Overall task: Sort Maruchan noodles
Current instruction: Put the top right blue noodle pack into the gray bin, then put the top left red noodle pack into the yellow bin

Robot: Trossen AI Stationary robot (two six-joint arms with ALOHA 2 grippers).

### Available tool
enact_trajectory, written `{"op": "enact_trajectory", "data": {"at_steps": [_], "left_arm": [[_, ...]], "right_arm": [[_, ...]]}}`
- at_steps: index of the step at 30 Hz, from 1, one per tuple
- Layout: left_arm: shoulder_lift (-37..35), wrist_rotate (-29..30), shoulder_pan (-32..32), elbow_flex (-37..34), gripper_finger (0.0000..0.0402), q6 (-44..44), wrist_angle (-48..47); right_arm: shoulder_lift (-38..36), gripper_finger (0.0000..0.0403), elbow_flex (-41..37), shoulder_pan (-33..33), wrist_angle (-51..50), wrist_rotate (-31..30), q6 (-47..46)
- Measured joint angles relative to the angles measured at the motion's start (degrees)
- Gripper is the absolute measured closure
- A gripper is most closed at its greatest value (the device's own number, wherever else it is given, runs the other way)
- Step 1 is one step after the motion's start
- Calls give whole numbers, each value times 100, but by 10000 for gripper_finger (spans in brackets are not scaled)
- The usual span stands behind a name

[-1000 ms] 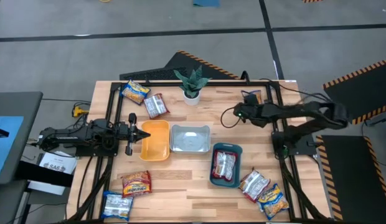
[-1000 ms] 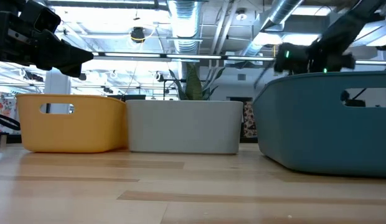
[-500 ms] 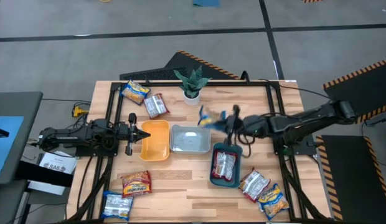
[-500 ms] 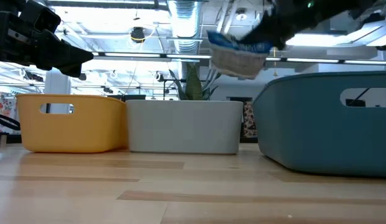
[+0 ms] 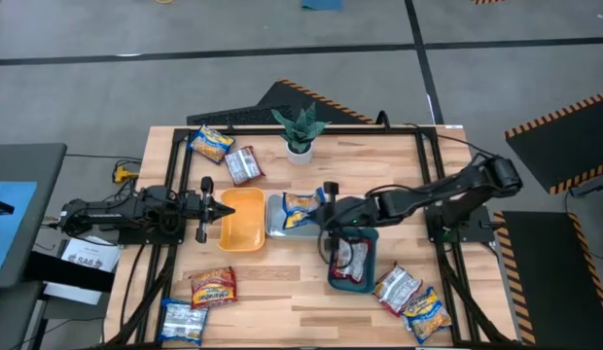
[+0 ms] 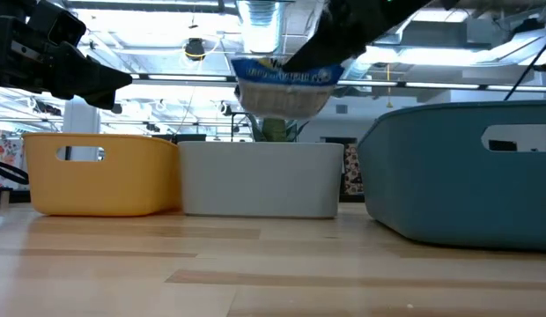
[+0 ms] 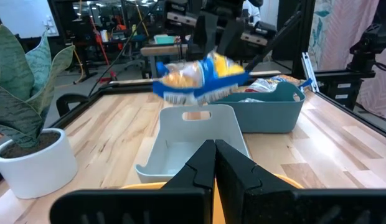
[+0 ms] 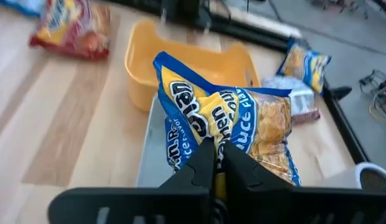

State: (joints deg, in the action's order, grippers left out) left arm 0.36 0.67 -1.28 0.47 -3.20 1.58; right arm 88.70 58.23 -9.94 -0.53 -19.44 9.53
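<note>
My right gripper [image 5: 324,210] is shut on a yellow-and-blue noodle packet [image 5: 302,206], which it holds over the clear tray [image 5: 279,229]. The packet also shows in the right wrist view [image 8: 243,124] and in the low view [image 6: 282,84], above the tray's rim. My left gripper [image 5: 210,204] is shut and empty at the left edge of the orange tray [image 5: 243,226]. The teal tray [image 5: 368,236] holds a silver-and-red packet [image 5: 351,257]. My right gripper pinches the packet's near edge [image 8: 208,138] between its two fingers. The fingers come from the table's right side, slanting down. The packet sticks out past the fingertips toward the left, lifted clear above the clear tray.
Loose packets lie at the far left [image 5: 212,144] [image 5: 243,163], the near left [image 5: 214,285] [image 5: 183,319] and the near right [image 5: 397,287] [image 5: 425,313]. A potted plant [image 5: 300,131] stands at the far middle. The three trays stand side by side mid-table.
My right gripper has gone from the table's far right toward its left and a little nearer, carrying the yellow-and-blue packet clear of the table past the teal tray. The packet now hangs over the clear tray.
</note>
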Motion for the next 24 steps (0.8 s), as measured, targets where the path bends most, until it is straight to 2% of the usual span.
{"op": "enact_trajectory", "data": {"at_steps": [5, 14, 18, 24], "left_arm": [[1, 0, 1, -2, 401, 0, -2], [0, 0, 2, -1, 401, 0, 0], [0, 0, 0, 0, 401, 0, 0], [0, 0, 2, 0, 402, 0, -1]], "right_arm": [[263, 354, 159, 80, -291, -97, -285], [193, 336, 163, 337, -450, -146, -996], [193, 298, 161, 322, -350, -143, -1004], [190, 213, 161, 282, -366, -153, -1013]]}}
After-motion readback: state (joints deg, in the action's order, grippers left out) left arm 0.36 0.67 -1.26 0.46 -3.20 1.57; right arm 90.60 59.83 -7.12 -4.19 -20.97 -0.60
